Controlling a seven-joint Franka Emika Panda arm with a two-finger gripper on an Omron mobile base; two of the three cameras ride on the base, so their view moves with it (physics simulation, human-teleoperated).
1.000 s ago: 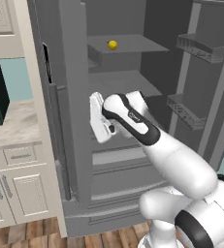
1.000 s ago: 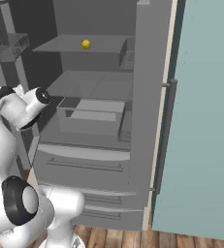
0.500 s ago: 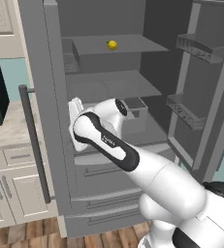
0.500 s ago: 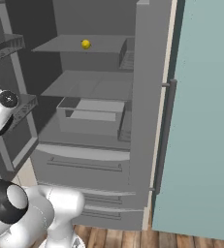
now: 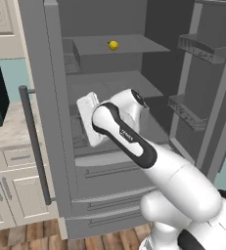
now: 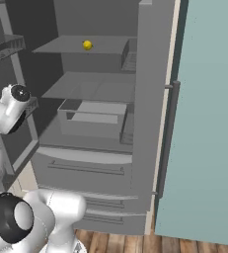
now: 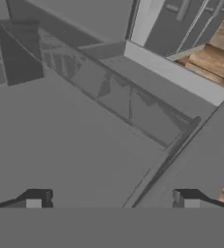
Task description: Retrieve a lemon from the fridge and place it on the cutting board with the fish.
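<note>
Inside the fridge (image 5: pixel 134 122), the lemon (image 5: pixel 113 45) sits on the top shelf (image 5: pixel 119 46), well above the arm (image 5: pixel 129 141). Since a second ago the left door (image 5: pixel 51 122) has swung wide: its bar handle (image 5: pixel 34 146) now stands clear of the fridge body, beside the white cabinets (image 5: pixel 7 195). The arm has swept left with it, hand now drawn back off the door's inner face. Both doors now open, so the lemon looks reachable; next move is probably lifting toward that shelf. Gripper (image 7: pixel 108 198): fingertips (image 7: pixel 36 198) wide apart, nothing between them, facing the door's inner bins. Cutting board and fish aren't in frame. Writing: small white lettering on the arm's dark link, too small to read.
</note>
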